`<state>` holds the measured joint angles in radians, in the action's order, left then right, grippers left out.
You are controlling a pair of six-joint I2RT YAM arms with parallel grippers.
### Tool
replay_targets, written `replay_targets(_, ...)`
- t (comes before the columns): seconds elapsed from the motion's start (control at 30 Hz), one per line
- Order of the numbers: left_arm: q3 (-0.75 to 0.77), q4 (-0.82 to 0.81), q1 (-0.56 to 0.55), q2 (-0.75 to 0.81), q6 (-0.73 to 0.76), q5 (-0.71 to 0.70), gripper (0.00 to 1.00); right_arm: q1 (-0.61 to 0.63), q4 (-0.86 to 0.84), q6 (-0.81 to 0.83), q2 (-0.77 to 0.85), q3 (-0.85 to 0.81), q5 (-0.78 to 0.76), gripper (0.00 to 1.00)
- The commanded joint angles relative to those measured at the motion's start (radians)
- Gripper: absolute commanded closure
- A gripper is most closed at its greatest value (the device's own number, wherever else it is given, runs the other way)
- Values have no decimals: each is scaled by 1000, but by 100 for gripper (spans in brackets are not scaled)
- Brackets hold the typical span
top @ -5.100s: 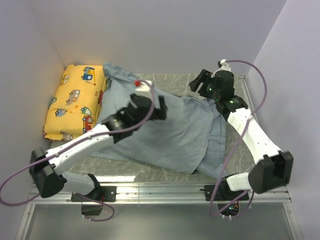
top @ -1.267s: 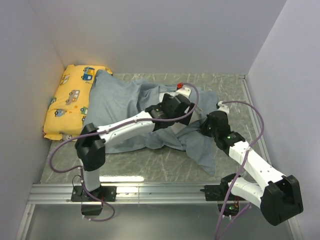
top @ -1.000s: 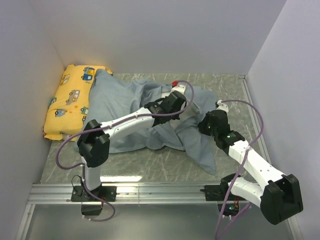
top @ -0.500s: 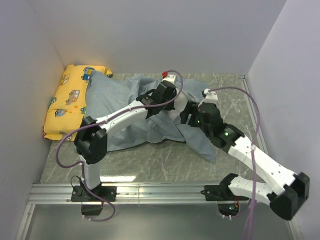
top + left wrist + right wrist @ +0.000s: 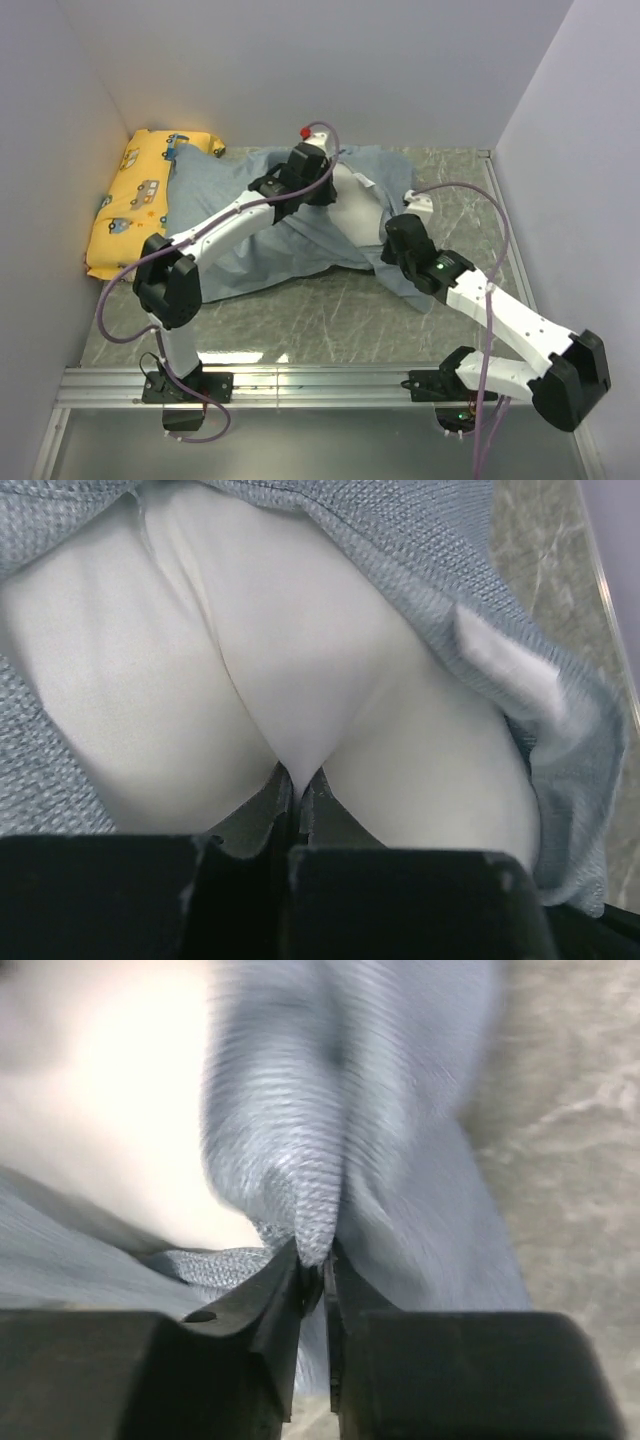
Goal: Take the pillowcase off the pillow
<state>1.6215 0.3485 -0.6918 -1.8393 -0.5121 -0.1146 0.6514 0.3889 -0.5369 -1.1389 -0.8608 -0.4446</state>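
Nearest, R gripper (image 5: 312, 1268) is pinched tight on a fold of the pillowcase (image 5: 230, 225), mid-table. Beyond, L gripper (image 5: 298, 792) nips the white pillow (image 5: 355, 208), partly bared from the case. Yellow car cushion (image 5: 130, 205) lies far left.

Left arm (image 5: 230, 225): stretching far forward and to the right, forearm running nearly straight, wrist dipping down.
Left gripper (image 5: 298, 780): jaws pressing together, pinching a fold of the pillow (image 5: 300, 660).
Right arm (image 5: 490, 305): bending inward toward the left, wrist angling down.
Right gripper (image 5: 315, 1260): jaws clamping a ridge of the pillowcase (image 5: 320, 1140).
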Motion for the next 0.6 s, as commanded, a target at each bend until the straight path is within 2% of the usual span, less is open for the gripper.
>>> replay_targets(0.0,12,-5,115,124,-3,-34,100,-42,5,-11,82,55,-31,85)
replay_targets(0.2,37,3,207,195,-25,27,100,-162,-76,-31,85,157,64,94)
replay_targets(0.37,26,20,227,239,-17,55,100,-271,-174,-38,9,192,171,96)
replay_targets(0.5,-55,24,230,279,-19,153,100,-351,-251,-41,-120,137,269,94)
replay_targets(0.57,-151,-60,207,331,-48,242,100,-352,-280,-31,-154,111,352,90)
